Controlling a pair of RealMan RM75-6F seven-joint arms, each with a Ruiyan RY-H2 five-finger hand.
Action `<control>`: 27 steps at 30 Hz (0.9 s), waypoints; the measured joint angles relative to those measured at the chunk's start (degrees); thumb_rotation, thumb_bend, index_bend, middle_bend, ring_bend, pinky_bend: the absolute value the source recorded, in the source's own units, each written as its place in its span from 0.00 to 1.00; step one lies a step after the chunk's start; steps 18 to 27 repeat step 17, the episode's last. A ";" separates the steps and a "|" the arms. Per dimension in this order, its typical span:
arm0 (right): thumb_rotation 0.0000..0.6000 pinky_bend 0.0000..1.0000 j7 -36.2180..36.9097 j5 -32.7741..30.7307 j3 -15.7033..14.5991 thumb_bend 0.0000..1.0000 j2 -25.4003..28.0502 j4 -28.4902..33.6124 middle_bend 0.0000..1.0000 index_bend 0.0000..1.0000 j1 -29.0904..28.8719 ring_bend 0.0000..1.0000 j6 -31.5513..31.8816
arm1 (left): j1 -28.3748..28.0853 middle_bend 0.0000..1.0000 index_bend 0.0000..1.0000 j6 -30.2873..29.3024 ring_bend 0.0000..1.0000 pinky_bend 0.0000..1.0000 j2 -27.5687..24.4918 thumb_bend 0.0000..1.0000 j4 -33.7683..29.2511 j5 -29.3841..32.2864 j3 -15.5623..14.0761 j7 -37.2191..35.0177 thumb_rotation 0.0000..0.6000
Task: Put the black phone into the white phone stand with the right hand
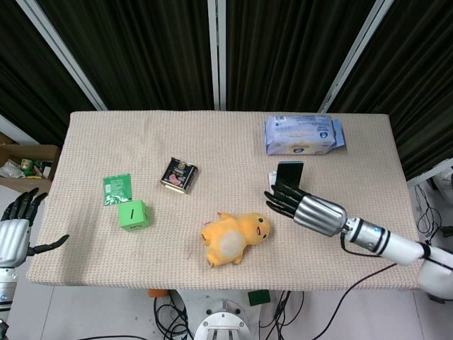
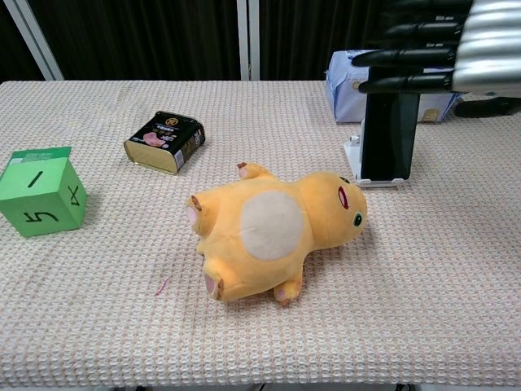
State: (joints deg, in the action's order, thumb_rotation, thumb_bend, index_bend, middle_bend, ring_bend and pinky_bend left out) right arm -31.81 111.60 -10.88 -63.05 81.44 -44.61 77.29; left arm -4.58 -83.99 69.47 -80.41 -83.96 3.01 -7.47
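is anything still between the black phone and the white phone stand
Nothing visible does. The black phone already stands upright in the white phone stand. The right hand hovers just above the phone with its fingers extended. The yellow plush toy lies on the table beside the stand.

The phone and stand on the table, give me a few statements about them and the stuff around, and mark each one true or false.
1. The black phone stands upright in the white phone stand. True.
2. The right hand grips the phone. False: its fingers are straight and hold nothing.
3. The yellow plush toy lies between the green cube and the stand. True.
4. The black tin sits on top of the blue wipes pack. False: it lies on the table, well apart.
5. The left hand holds the cube. False: it is off the table edge, holding nothing.
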 measured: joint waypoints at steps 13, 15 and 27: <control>1.00 0.00 26.42 -20.99 -0.30 0.27 -8.57 -1.00 0.00 0.00 28.94 0.00 14.67 | 0.81 0.04 0.11 -1.84 0.02 0.14 -0.09 0.07 -0.67 -0.84 -0.36 0.78 0.62; 1.00 0.00 29.61 -22.24 0.14 0.27 -11.08 -4.62 0.00 0.00 31.94 0.00 16.24 | 0.77 0.04 0.11 -1.82 0.02 0.14 -0.13 0.07 -0.74 -0.89 -0.35 0.71 0.62; 1.00 0.00 31.57 -23.04 0.64 0.27 -12.98 -7.50 0.00 0.00 34.17 0.00 17.32 | 0.69 0.04 0.11 -1.79 0.02 0.14 -0.14 0.07 -0.82 -1.10 -0.39 0.72 0.61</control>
